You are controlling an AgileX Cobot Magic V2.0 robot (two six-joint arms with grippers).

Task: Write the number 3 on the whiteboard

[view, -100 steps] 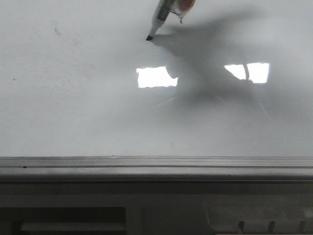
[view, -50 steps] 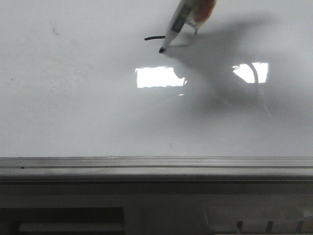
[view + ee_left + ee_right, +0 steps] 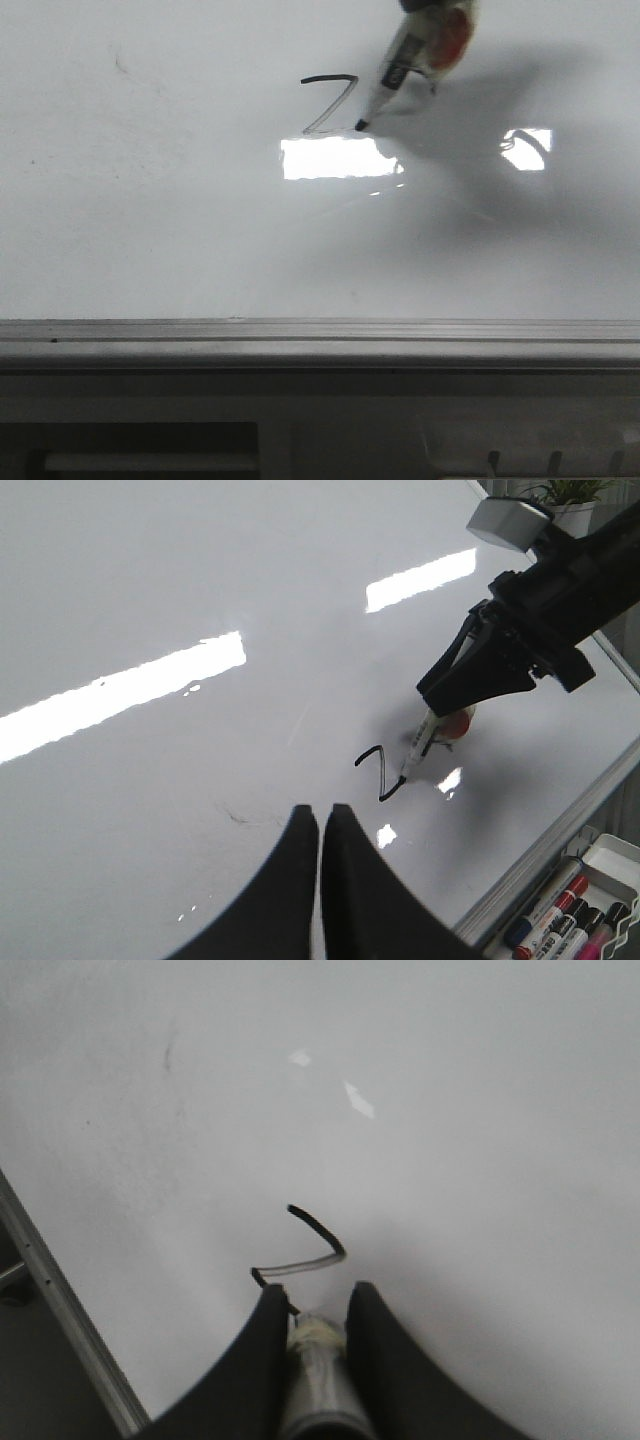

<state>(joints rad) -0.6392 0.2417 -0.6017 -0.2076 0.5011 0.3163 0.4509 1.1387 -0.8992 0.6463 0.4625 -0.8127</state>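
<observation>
— What's on the large glossy white-grey whiteboard (image 3: 150,230) right now?

— Thin black marker strokes, the start of the number 3 (image 3: 330,103): a short bar on top, then a fainter diagonal running down to the left, then a short stroke back to the right. It looks like a Z so far. In the front view it sits in the upper middle of the frame, just above a bright rectangular light reflection.

— And the pen?

— A slim white-barrelled marker with a black tip (image 3: 385,88) leans in from the upper right of the front view, its tip touching the board at the lower right end of the strokes. The black right gripper (image 3: 312,1335) has its two fingers pressed against either side of the barrel, clamped on it.

— The other arm?

— The black left gripper (image 3: 321,825) hangs over the board at the bottom centre of its own camera's picture, fingers pressed together with only a sliver between them, holding nothing.

— Anything else?

— A grey metal frame rail (image 3: 320,340) runs across the lower part of the front view. In the lower right corner of the left wrist picture, a white tray (image 3: 610,860) holds several spare markers (image 3: 560,920). A faint smudge (image 3: 120,65) marks the board's upper left in the front view.
</observation>
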